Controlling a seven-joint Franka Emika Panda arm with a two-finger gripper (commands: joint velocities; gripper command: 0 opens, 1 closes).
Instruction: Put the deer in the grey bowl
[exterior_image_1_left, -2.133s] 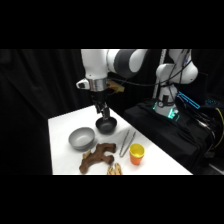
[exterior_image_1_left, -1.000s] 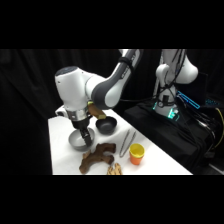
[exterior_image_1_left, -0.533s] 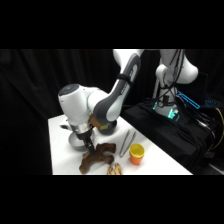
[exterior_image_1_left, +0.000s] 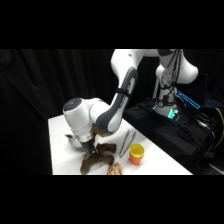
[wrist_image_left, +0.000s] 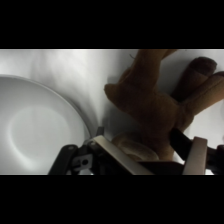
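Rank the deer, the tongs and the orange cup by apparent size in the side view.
1. Deer, though the arm hides part of it.
2. Tongs, long but thin.
3. Orange cup, smallest.

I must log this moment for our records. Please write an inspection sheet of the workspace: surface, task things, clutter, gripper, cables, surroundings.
Surface: white table.
Task things: the deer lies on the table beside the grey bowl, not in it; the bowl's inside shows nothing.
Clutter: metal tongs, an orange-and-yellow cup, a small tan object.
Gripper: the gripper is low over the deer, a finger on either side.
Cables: dark ones by the arm's base.
Surroundings: black curtain, lit electronics.
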